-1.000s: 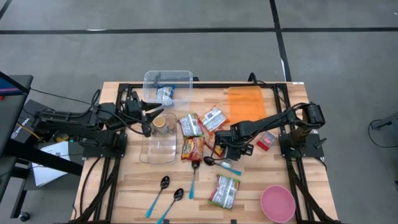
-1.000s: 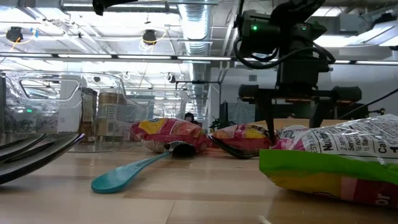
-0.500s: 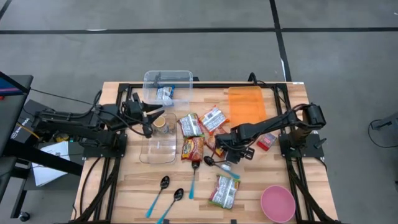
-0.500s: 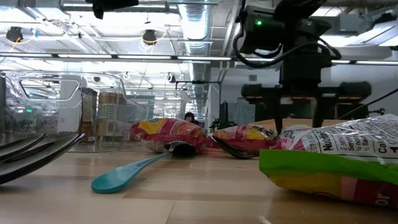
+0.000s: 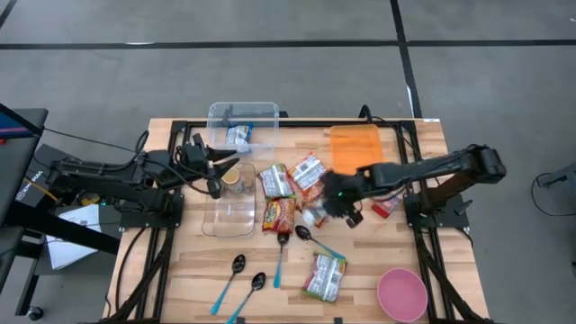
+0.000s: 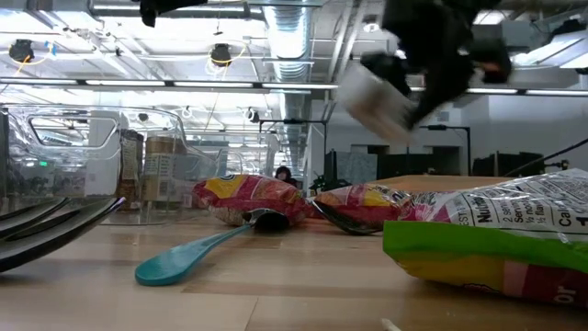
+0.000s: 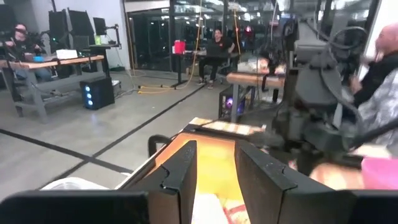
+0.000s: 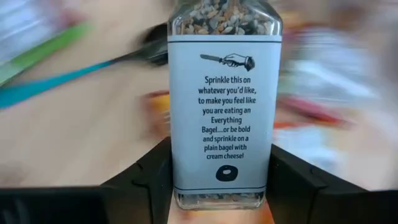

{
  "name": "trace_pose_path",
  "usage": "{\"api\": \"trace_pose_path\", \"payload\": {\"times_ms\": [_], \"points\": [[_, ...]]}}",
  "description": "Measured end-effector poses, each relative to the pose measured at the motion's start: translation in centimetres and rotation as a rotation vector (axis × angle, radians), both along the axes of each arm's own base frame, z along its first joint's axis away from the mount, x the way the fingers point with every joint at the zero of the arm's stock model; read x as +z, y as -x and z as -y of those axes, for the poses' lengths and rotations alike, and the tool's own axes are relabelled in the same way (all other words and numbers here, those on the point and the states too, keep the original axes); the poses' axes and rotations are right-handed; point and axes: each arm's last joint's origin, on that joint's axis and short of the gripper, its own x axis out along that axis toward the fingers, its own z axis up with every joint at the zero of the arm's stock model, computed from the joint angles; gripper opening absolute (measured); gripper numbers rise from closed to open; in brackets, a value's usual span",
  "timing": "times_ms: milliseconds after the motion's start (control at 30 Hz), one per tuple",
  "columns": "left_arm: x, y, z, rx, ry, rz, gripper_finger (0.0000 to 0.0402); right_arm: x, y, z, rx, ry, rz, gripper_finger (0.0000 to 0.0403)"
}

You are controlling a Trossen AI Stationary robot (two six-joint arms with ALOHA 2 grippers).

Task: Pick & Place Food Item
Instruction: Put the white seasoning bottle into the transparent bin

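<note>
Your worktop (image 5: 189, 279) carries snack packets, spoons and a pink bowl (image 5: 401, 293). Your right gripper (image 5: 335, 203) hangs above the packets mid-worktop, jaws clenched on the seasoning jar (image 8: 222, 102), lifted clear of the surface. Your left gripper (image 5: 214, 175) waits over the clear tray (image 5: 229, 216); its jaws stand slightly parted, grasping nothing.

A wooden bench (image 5: 189, 270) carries a clear bin (image 5: 243, 117), an orange mat (image 5: 355, 144), a pink bowl (image 5: 401, 293), several snack packets (image 5: 278, 214), another packet (image 5: 325, 275) near the front edge, and four spoons (image 5: 236, 266) with teal handles.
</note>
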Motion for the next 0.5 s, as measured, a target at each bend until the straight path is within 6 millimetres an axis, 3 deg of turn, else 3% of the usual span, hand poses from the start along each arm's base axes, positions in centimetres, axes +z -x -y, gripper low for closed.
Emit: {"api": "trace_pose_path", "payload": {"times_ms": [233, 500], "points": [[-0.8, -2.2, 0.0, 0.019, 0.076, 0.016, 0.0113, 4.3, 0.8, 2.4, -0.349, 0.142, 0.285, 0.0187], [-1.9, -5.9, 0.0, 0.021, 0.091, 0.076, 0.0198, 7.7, -0.1, 4.3, -0.484, 0.329, 0.376, 0.0187]]}}
